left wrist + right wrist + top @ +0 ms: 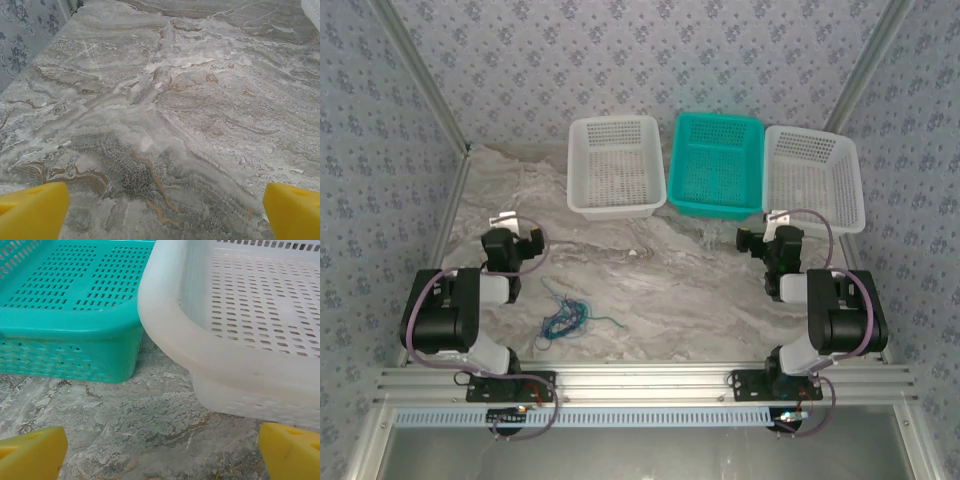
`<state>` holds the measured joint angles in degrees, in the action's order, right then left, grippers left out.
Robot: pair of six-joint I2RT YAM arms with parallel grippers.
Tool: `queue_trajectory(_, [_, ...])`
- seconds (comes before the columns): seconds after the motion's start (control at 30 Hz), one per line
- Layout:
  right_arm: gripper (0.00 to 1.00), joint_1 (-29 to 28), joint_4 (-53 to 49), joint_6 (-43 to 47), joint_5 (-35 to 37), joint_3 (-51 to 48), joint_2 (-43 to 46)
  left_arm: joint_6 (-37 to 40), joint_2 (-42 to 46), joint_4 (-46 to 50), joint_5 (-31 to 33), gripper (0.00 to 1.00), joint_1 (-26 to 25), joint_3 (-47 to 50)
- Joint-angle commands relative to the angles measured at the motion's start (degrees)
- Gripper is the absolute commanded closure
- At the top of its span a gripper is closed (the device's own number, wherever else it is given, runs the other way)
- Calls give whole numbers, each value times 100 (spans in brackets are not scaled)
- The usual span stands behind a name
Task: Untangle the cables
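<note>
The cables (563,317) lie as a small tangle of blue, teal and dark thin wires on the marble table, near the front left. My left gripper (515,245) hovers behind and left of the tangle, apart from it. In the left wrist view its yellow fingertips (32,210) stand wide apart over bare marble, so it is open and empty. My right gripper (770,243) is at the right, just in front of the baskets. Its yellow fingertips (30,452) are also spread wide, open with nothing between them.
Three baskets stand in a row at the back: a white basket (613,165), a teal basket (718,163) (70,325) and another white basket (815,175) (240,340). Patterned walls enclose the table on the left, back and right.
</note>
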<state>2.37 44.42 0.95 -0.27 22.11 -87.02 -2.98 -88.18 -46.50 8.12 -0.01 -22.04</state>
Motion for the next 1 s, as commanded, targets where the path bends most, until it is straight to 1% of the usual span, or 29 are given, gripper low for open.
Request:
queue_trajectory(0.0, [0,-9,22,59,19,92,-2,29,36,-114,-50,1,30,-107])
queue_trajectory(0.37, [0,31,20,28,-52,95,-2,34,34,-114,-53,1,34,-107])
queue_trajectory(0.47, [0,-32,73,32,119,68,55,32,35,-111,-56,1,32,-107])
queue_trajectory(0.5, [0,-43,-247,4,271,179,202,31,37,-114,-57,1,28,-107])
queue_trajectory(0.53, [0,-53,-959,-94,466,488,436,29,34,-114,-59,1,32,-107])
queue_trajectory(0.57, [0,-69,-1912,-320,728,898,653,34,31,-114,-57,1,33,-107])
queue_trajectory(0.6, [0,-65,-2641,-599,842,1188,803,26,37,-114,-62,1,35,-107])
queue_trajectory(0.67, [0,-111,-3556,-1337,985,1481,1352,29,36,-114,-64,1,33,-107])
queue_trajectory(0.73, [0,-230,-4358,-2313,1030,1671,1960,30,33,-105,-69,0,43,-107])
queue_trajectory(0.8, [0,-478,-5284,-3001,785,2069,2385,11,30,-88,-91,1,55,-117])
queue_trajectory(0.87, [0,-950,-6124,-3359,278,2597,2499,14,32,-100,-105,0,58,-116])
queue_trajectory(0.9, [0,-1213,-6372,-3358,25,2815,2434,12,31,-104,-98,1,54,-107])
queue_trajectory(0.97, [0,-1972,-6876,-3055,-538,3365,2106,15,37,-105,-104,0,60,-107])
